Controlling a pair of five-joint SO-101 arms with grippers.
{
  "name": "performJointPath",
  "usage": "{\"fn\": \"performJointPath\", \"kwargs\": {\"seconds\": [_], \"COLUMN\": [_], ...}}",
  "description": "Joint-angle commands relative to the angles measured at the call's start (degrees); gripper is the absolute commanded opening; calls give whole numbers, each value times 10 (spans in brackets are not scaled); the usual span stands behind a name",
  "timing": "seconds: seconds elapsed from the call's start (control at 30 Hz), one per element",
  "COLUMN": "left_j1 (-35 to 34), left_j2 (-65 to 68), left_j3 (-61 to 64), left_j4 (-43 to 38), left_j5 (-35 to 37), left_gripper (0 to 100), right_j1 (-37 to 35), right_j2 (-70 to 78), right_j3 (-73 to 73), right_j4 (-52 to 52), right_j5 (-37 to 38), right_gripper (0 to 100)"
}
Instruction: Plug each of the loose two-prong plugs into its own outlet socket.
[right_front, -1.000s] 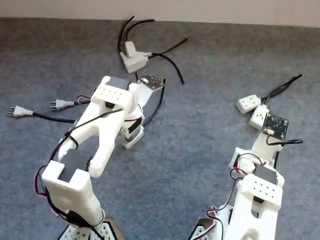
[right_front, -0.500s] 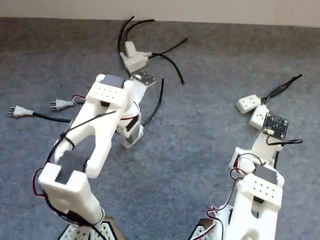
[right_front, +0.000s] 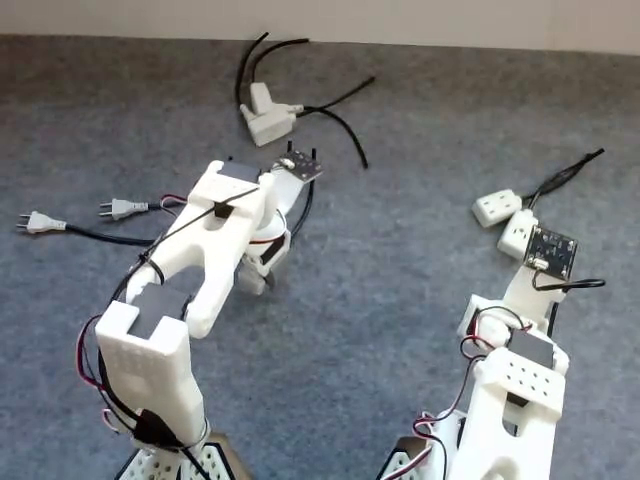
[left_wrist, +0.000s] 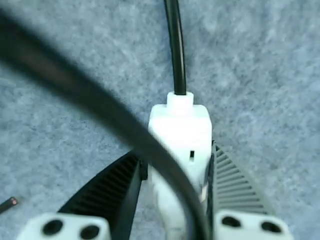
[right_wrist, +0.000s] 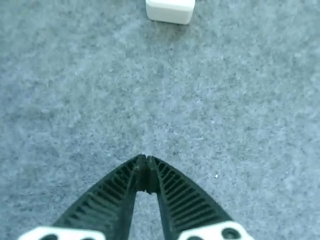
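Lately swung a little rightward, the left arm (right_front: 215, 240) holds its jaws part open around a boxy white plastic socket (left_wrist: 180, 135) with a smooth black cord (left_wrist: 176, 50), low over the fuzzy grey table (right_front: 400, 260). The right jaws are pressed together.

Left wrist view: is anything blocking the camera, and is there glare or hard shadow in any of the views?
Left wrist view: a dark wire crosses right in front of the camera, hiding part of the white block between the left jaws. Right wrist view: even light on the carpet around the shut right gripper, no glare. High view: only soft shadows beside the arms.
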Motion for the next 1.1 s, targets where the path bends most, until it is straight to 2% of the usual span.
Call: {"fn": "performJointPath", "kwargs": {"seconds": [0.0,0.13,0.23,0.37,0.43,0.7,0.87,0.93,1.07], "left_j1": [-7,-24,-51,-99,-106,-96,-94,-95,-111], "left_j2": [-2,-2,-2,2,26,264,404,444,476], "left_j3": [-5,-73,-164,-342,-426,-762,-888,-912,-931], "left_j4": [-30,-28,-13,22,33,79,62,35,-12], "left_j5": [-3,-2,3,74,77,55,4,-14,-18], "left_gripper": [133,23,50,77,77,77,78,104,242], "right_j1": [7,7,7,7,7,7,7,7,7], "right_j2": [-7,-7,-7,-7,-7,-7,-7,-7,-7], "right_j3": [-4,-4,-4,-4,-4,-4,-4,-4,-4], "right_j4": [-9,-9,-9,-9,-9,-9,-9,-9,-9], "right_j5": [-4,-4,-4,-4,-4,-4,-4,-4,-4], "right_gripper": [7,7,7,7,7,7,7,7,7]}}
